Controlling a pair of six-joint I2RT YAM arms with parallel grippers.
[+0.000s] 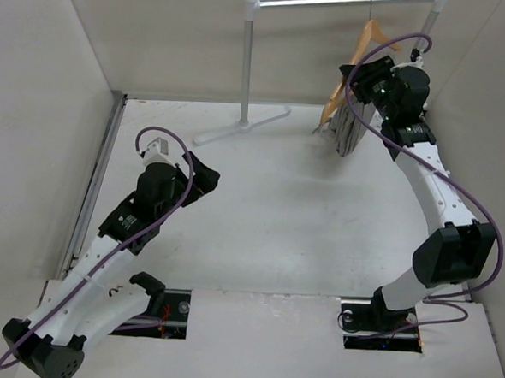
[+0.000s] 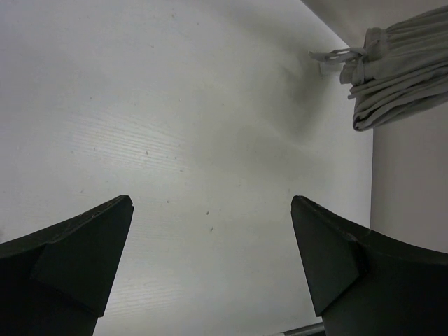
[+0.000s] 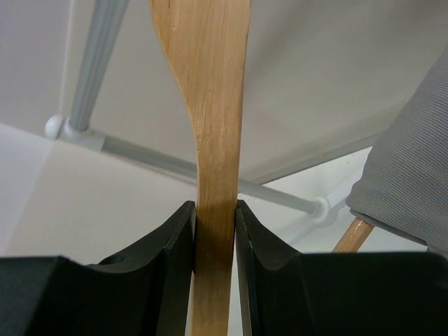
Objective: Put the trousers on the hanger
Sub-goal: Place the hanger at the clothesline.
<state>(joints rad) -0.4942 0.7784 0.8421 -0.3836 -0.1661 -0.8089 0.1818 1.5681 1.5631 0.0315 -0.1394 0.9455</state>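
The light wooden hanger (image 1: 361, 52) hangs tilted under the rail at the back right, its thin hook reaching up to the bar. The grey trousers (image 1: 352, 128) hang folded from its lower part, their bottom close to the table. My right gripper (image 1: 368, 83) is shut on one sloping arm of the hanger (image 3: 213, 126); its jaws press the wood from both sides (image 3: 215, 206). The trousers' cloth (image 3: 413, 175) shows just right of that grip. My left gripper (image 1: 205, 177) stays open and empty over the table's left half, far from the trousers (image 2: 399, 63), with bare table between its fingers (image 2: 210, 210).
A white-and-silver clothes rail (image 1: 333, 1) stands at the back, with its post (image 1: 247, 60) and foot (image 1: 239, 126) on the table; the foot (image 3: 175, 164) also shows behind the hanger. Grey walls enclose the left, back and right sides.
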